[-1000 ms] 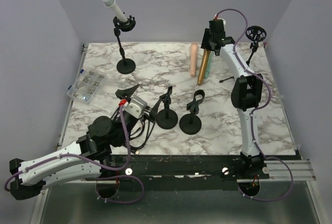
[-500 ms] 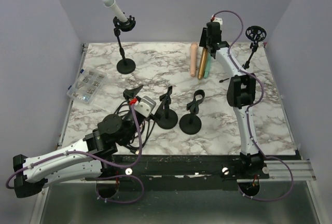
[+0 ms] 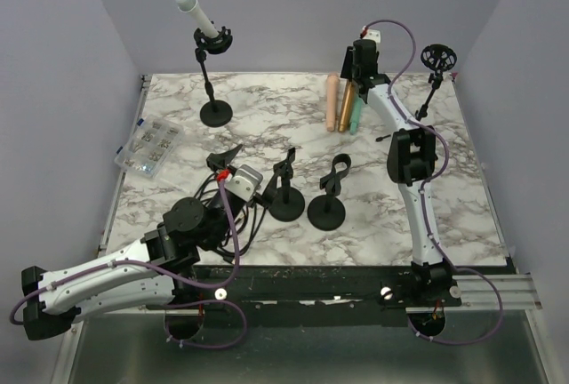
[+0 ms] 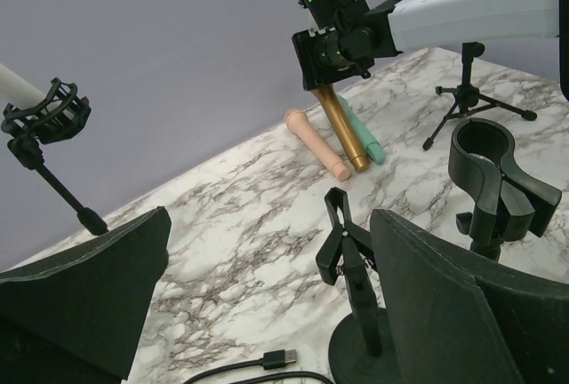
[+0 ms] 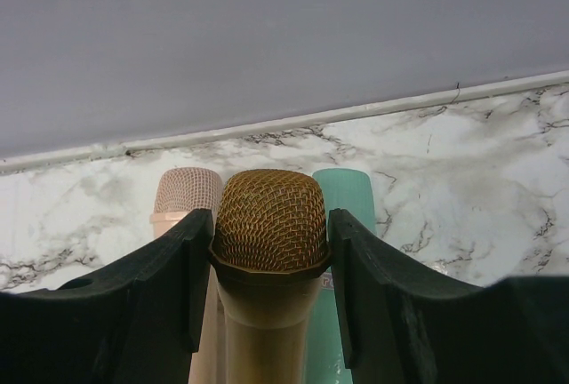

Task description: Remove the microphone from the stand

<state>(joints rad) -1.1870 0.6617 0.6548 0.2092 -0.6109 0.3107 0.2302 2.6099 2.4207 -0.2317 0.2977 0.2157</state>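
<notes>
Marble table (image 3: 267, 126) seen from above: the white microphone (image 3: 197, 16) sits in its stand (image 3: 216, 115) at the far left, while the right pincer (image 3: 353, 86) grips a gold microphone (image 3: 345, 113) lying at the far edge. Left wrist view: the left pincer (image 4: 267, 224) gapes empty. Right wrist view: both fingers (image 5: 133, 313) press the gold microphone's head; no writing is legible anywhere.
</notes>
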